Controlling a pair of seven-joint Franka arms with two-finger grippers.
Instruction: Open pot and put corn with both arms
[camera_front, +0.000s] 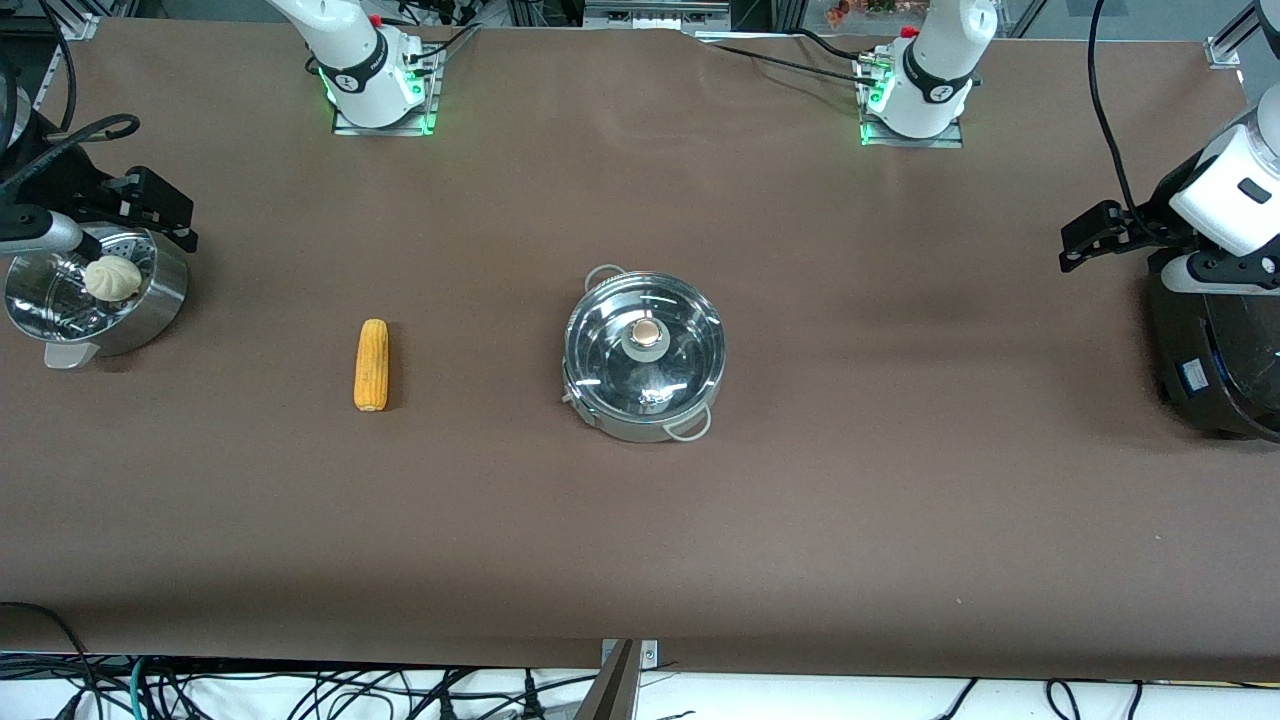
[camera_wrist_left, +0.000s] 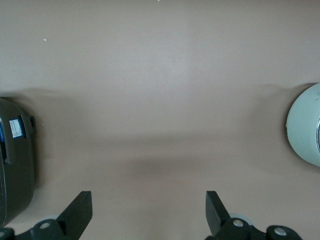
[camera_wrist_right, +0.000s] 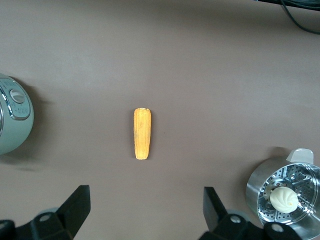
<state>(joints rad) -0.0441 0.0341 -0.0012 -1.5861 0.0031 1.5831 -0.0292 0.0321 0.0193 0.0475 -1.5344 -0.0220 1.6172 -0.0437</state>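
Two grippers, both spread wide and holding nothing. Left gripper (camera_front: 1085, 240) up in the air at the left arm's end of the table, just beside the black rice cooker (camera_front: 1215, 360) and partly over it, fingers (camera_wrist_left: 80, 212) parted with only bare brown table (camera_wrist_left: 160, 100) seen between them in the left wrist view; touching nothing. Right gripper (camera_front: 165, 215) up at the right arm's end, over the rim of the steamer bowl (camera_front: 130, 310) with its white bun (camera_front: 112, 278), fingers (camera_wrist_right: 75, 210) likewise apart and touching nothing. Corn (camera_front: 372, 364) flat on the table between the right gripper's end and the pot (camera_front: 645, 350), well apart from both, lengthwise toward the front camera; framed between the open fingers in the right wrist view (camera_wrist_right: 142, 133), with clear cloth on every side of it. Pot near the table's middle, upright, glass lid (camera_front: 645, 345) on, tan knob (camera_front: 647, 331) centred, one loop handle (camera_front: 690, 425) toward the front camera and one (camera_front: 605, 272) toward the bases; well apart from both grippers. Broad open table between the pot and the left gripper. Nearest obstacles: rice cooker under the left gripper, steamer bowl under the right. Both arms waiting at the table's ends.
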